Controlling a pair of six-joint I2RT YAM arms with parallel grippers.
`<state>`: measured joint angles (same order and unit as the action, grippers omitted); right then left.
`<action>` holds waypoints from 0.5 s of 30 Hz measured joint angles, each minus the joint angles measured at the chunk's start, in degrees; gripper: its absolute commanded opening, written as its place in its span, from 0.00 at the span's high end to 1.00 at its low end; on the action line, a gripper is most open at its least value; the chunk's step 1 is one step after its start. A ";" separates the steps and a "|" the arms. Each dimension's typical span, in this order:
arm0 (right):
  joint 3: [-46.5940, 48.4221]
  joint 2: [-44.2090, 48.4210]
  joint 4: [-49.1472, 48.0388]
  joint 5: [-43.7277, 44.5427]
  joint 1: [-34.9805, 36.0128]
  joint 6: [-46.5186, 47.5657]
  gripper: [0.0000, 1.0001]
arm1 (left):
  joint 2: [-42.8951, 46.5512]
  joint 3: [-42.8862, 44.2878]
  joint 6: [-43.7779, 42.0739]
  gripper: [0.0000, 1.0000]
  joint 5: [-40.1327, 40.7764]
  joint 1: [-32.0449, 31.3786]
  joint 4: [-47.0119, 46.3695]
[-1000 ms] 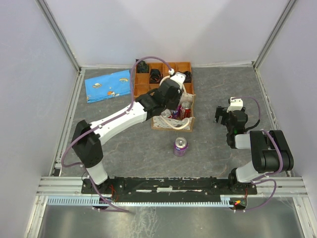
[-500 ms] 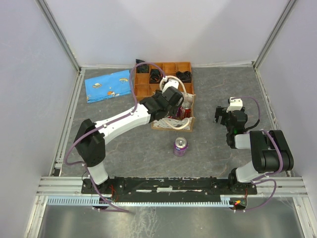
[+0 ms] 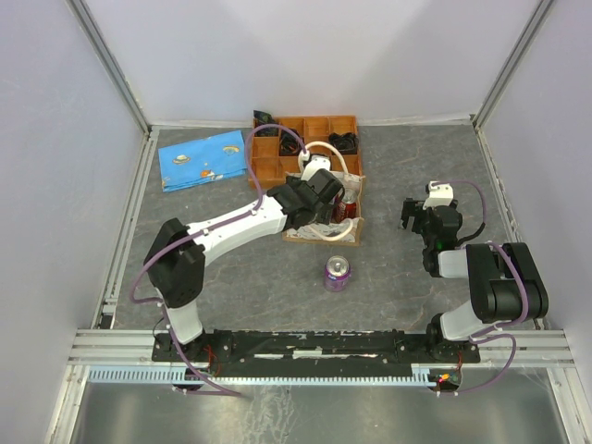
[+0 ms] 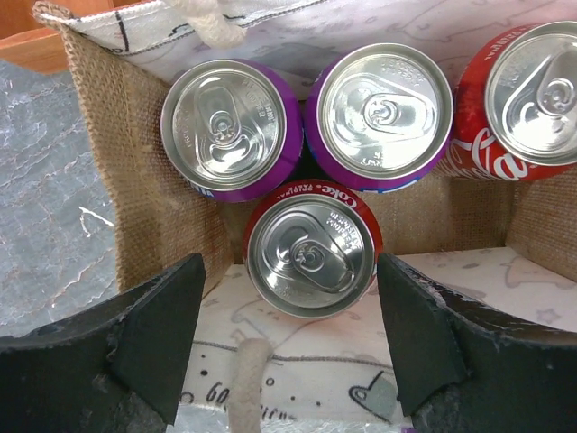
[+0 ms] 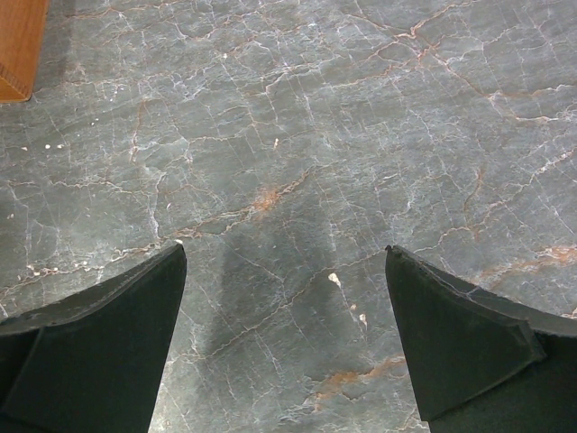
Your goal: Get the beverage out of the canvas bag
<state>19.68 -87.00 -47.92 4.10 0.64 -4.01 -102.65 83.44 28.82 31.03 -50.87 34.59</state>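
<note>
The canvas bag [image 4: 149, 207] stands open below my left gripper [image 4: 288, 329], with two purple cans and two red Coke cans upright inside. The nearest red can [image 4: 312, 248] lies just ahead of the gap between my open left fingers [image 4: 158, 334], which touch nothing. In the top view the left gripper [image 3: 326, 196] hovers over the bag [image 3: 319, 235]. Another purple can [image 3: 337, 274] stands on the table in front of the bag. My right gripper [image 5: 284, 334] is open over bare table, off to the right [image 3: 427, 215].
An orange-brown compartmented wooden tray [image 3: 277, 121] with small black items sits right behind the bag; its corner [image 5: 18, 45] shows in the right wrist view. A blue patterned pouch [image 3: 203, 159] lies at the back left. Walls enclose the table.
The left gripper has drawn back a little toward the near side over the bag and its jaws have opened wide. The right arm and the purple can on the table have not moved.
</note>
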 measured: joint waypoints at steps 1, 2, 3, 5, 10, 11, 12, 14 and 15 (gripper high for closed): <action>0.00 0.00 0.00 0.00 0.00 0.02 0.01 | -0.17 0.00 0.17 0.15 0.09 0.00 0.11; 0.00 0.00 0.00 0.00 0.00 0.02 0.01 | -0.48 0.00 0.33 0.15 0.20 0.00 0.11; 0.00 0.00 0.00 0.00 0.00 0.00 0.01 | -0.90 0.00 0.55 0.15 0.26 0.02 0.11; 0.00 0.00 0.00 0.00 0.07 0.00 0.01 | -1.79 0.11 0.87 0.15 0.24 0.02 -0.02; 0.00 0.00 0.00 0.02 0.11 0.00 0.01 | -2.86 0.39 1.49 0.15 0.26 0.00 -0.07; 0.00 0.00 0.00 0.02 0.11 0.00 0.01 | -2.89 0.39 1.64 0.15 0.28 0.00 -0.04; 0.00 0.00 0.00 0.02 0.11 0.00 0.01 | -2.95 0.39 1.75 0.15 0.28 0.00 -0.02; 0.00 0.00 0.00 0.02 0.11 0.02 0.01 | -3.15 0.42 1.77 0.15 0.28 0.00 -0.04; 0.00 0.00 0.00 0.02 0.11 0.02 0.01 | -3.34 0.48 1.77 0.16 0.28 0.02 -0.02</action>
<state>19.68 -87.00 -47.92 4.12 0.75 -3.99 -106.00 83.92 30.59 31.31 -50.85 34.57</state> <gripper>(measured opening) 0.991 0.849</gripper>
